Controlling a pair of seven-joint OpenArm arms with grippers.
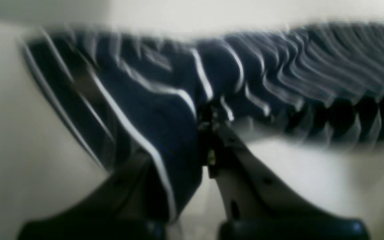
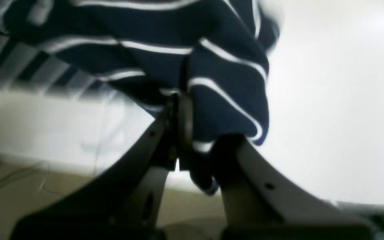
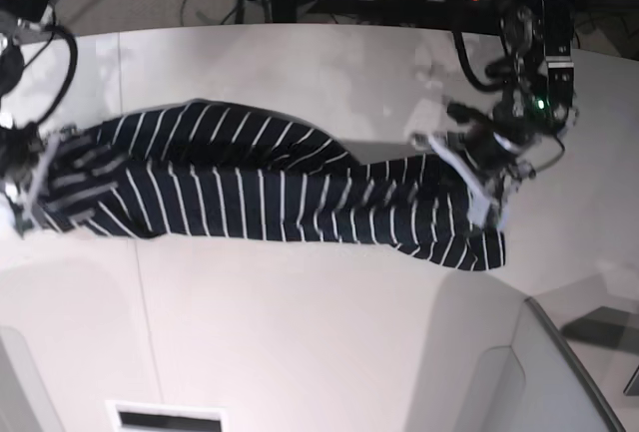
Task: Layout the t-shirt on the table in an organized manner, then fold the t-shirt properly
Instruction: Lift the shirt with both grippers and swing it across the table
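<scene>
Stretching: dark navy white-striped cloth t-shirt (image 3: 270,193) spans between both arms above the smooth white table (image 3: 300,332).
Left gripper (image 1: 208,116): clamped on cloth.
Right gripper (image 2: 178,100): pinching a bunched end, seemingly; blurred.

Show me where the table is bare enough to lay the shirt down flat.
The table is bare along the near side, below the t-shirt, and in a narrower band beyond it. Both ends are crowded: the left gripper and right gripper clamp the cloth there.
</scene>
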